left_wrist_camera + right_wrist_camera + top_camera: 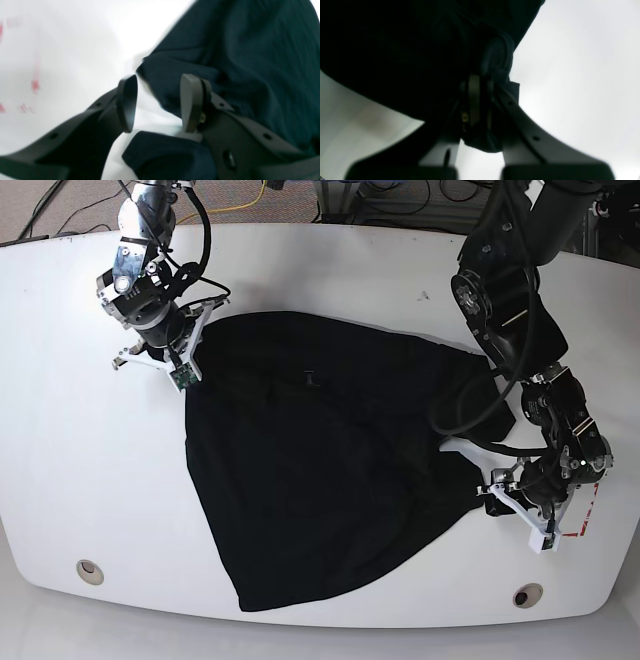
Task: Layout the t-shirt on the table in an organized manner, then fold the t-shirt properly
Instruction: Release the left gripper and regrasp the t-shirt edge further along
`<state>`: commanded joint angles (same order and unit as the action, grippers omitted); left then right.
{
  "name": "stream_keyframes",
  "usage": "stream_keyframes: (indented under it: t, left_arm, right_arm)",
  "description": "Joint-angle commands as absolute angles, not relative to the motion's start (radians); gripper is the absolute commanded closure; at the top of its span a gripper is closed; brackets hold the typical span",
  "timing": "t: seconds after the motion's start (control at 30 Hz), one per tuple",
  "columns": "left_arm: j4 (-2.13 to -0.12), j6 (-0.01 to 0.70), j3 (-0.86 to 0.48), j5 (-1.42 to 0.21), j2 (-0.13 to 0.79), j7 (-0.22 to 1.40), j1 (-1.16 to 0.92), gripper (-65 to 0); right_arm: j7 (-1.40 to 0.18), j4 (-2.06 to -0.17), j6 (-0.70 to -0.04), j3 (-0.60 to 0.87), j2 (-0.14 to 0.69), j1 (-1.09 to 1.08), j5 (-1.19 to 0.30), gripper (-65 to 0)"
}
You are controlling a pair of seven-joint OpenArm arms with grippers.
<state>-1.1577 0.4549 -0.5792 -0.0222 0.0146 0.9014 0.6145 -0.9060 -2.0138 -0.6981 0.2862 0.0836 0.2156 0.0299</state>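
The black t-shirt (310, 480) lies spread in a rough triangle across the middle of the white table (330, 265). At its far left corner my right gripper (178, 352) pinches the cloth. The right wrist view shows that gripper (480, 100) shut on a bunched edge of the t-shirt (402, 50). My left gripper (482, 480) sits low at the shirt's right corner. In the left wrist view the left gripper (160, 105) is open, with the t-shirt's edge (237, 62) lying on the table (62, 50) between and behind its fingers (127, 102).
Two round grommet holes (89, 570) (527, 594) sit near the table's front edge. Red tape marks (585, 520) (35, 85) lie close to the left gripper. Cables (400, 195) trail beyond the far edge.
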Motion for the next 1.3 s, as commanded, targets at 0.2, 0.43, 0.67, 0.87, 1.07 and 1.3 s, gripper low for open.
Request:
stream_keyframes:
  t: [0.2,0.43,0.67,0.87,1.07,1.3]
  left_arm:
    - [-1.050,0.337,-0.598,-0.022,0.021,0.789,0.630,-37.8]
    - [-0.943,0.297,-0.598,-0.024,0.019,0.714,0.634,-38.9]
    - [-0.865,0.295,-0.598,-0.024,0.018,0.694,0.634,-38.9]
    - [-0.799,0.295,-0.598,-0.024,0.012,0.662,0.634,-38.9]
    - [-0.717,0.295,-0.598,-0.024,-0.008,0.615,0.636,-38.9]
    - [-0.704,0.297,-0.596,-0.024,-0.038,0.601,0.636,-34.3]
  right_arm:
    - [-0.906,-2.014,-0.698,0.288,0.084,0.216,0.030,0.0]
    - [-0.906,-2.014,-0.698,0.288,0.084,0.216,0.030,0.0]
    - [-0.906,-2.015,-0.698,0.288,0.084,0.216,0.030,0.0]
    - [-0.906,-2.015,-0.698,0.288,0.084,0.216,0.030,0.0]
    - [-0.906,-2.017,-0.698,0.288,0.084,0.214,0.030,0.0]
    - [-0.906,-2.017,-0.698,0.288,0.084,0.213,0.030,0.0]
